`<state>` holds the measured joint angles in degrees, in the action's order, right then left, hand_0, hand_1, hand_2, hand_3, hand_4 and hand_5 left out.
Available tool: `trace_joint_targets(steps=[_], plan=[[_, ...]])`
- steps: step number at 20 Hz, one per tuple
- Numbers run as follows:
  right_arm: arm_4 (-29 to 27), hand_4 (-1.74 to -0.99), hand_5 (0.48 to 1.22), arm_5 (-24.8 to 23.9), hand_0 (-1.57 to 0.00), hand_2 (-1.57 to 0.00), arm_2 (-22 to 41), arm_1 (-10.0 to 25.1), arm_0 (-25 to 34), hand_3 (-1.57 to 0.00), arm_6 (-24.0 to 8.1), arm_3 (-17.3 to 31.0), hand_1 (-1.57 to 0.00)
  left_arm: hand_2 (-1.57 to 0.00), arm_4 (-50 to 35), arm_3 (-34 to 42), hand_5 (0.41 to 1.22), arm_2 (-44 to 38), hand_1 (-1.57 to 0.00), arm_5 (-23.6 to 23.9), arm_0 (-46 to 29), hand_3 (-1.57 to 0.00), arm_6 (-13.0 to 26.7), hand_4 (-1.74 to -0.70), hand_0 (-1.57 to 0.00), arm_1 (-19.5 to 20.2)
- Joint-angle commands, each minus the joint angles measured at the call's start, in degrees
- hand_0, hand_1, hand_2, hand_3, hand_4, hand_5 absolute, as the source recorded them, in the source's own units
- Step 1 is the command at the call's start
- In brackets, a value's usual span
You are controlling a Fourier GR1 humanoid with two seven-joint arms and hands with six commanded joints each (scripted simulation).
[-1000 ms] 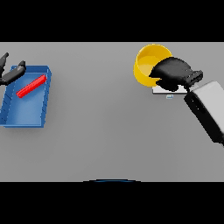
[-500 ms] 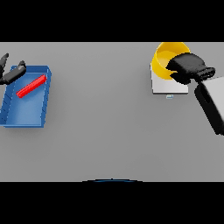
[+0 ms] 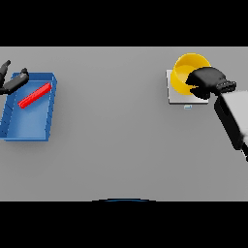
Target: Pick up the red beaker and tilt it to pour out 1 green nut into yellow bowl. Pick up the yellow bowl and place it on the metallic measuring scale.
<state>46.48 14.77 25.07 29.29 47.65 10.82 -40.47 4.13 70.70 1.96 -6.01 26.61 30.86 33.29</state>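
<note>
**Bowl over the scale**

The right hand (image 3: 207,82) has its fingers curled round the round yellow bowl (image 3: 188,71). The bowl sits over the flat metallic measuring scale (image 3: 178,96). The left hand (image 3: 12,82), fingers loose, holds nothing beside the blue tray (image 3: 29,125) on the grey worktop (image 3: 116,135).

Plain grey table (image 3: 121,145) stretched across the view, a blue tray (image 3: 29,121) sat near its left edge, shallow and rectangular, slightly skewed, far from anything at the right side of the table
</note>
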Motion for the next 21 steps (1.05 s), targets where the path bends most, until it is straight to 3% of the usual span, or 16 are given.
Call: trace_joint_targets(steps=[1, 2, 4, 5, 6, 9, 12, 16, 21], plan=[[-0.20, -1.741, 1.221, 0.70, -1.57, -1.38, -0.14, 0.20, 0.71, -1.42, 0.44, 0.34, -1.57, 0.00, -0.04, -0.11, 0.788, 0.01, 0.00, 0.00, 0.07, 0.00, -0.44, -0.84, 0.00, -0.14], [-0.36, -1.741, 1.221, 0.36, -1.57, -1.37, -0.28, 0.74, 0.46, -1.45, 1.33, 0.27, -1.57, 0.00, -0.19, 0.19, 0.783, -0.14, 0.00, -0.05, -0.17, 0.00, -0.36, -0.84, 0.00, 0.06], [-0.69, -1.741, 1.221, 0.78, -1.57, -1.44, -0.45, 0.50, 0.56, -1.25, 0.53, 0.41, -1.50, 0.00, 0.41, 0.56, 0.779, 0.40, 0.00, 0.51, 0.14, 0.00, -0.03, -0.84, 0.00, -0.35], [-0.41, -1.682, 1.221, 0.81, -1.56, -1.34, -0.18, 0.08, 0.41, -1.11, -0.35, 0.47, -1.43, 0.00, 0.26, 0.93, 0.775, 0.40, 0.00, 0.32, 0.28, 0.00, 0.72, -0.84, 0.00, -0.22], [-0.59, -1.632, 1.145, 0.81, -1.47, -1.18, -0.35, -0.09, 0.54, -0.96, -0.48, 0.59, -1.28, 0.00, 0.03, 0.76, 0.773, 0.31, 0.00, 0.15, 0.26, 0.00, 0.64, -0.84, 0.00, -0.28], [-2.58, -1.535, 0.965, 3.22, -0.95, -0.71, -1.72, -0.15, 0.31, -0.58, -1.59, 0.31, -0.81, 0.00, -0.06, 0.14, 0.768, 0.24, 0.00, 0.31, 0.48, 0.00, 0.33, -0.83, 0.00, -0.69], [-3.38, -1.485, 0.863, 4.21, -0.48, -0.38, -2.22, -0.84, 0.09, -0.32, -3.01, 0.03, -0.46, 0.00, -0.06, 0.23, 0.760, -0.05, 0.00, 0.32, 0.31, 0.00, 0.20, -0.84, 0.00, -0.23], [-2.37, -1.435, 0.817, 4.60, -0.20, -0.15, -1.22, 0.22, 0.42, -0.13, -1.35, 0.45, -0.19, 0.00, 0.05, 0.41, 0.752, 0.19, 0.00, 0.54, 0.02, 0.00, -0.18, -0.83, 0.00, -0.60], [-2.10, -1.390, 0.779, 5.49, -0.06, -0.05, -0.82, 0.23, 0.25, -0.04, -1.88, 0.96, -0.06, 0.00, -0.15, 0.22, 0.760, -0.06, 0.00, 0.06, 0.80, 0.00, 0.44, -0.83, 0.00, -0.14]])
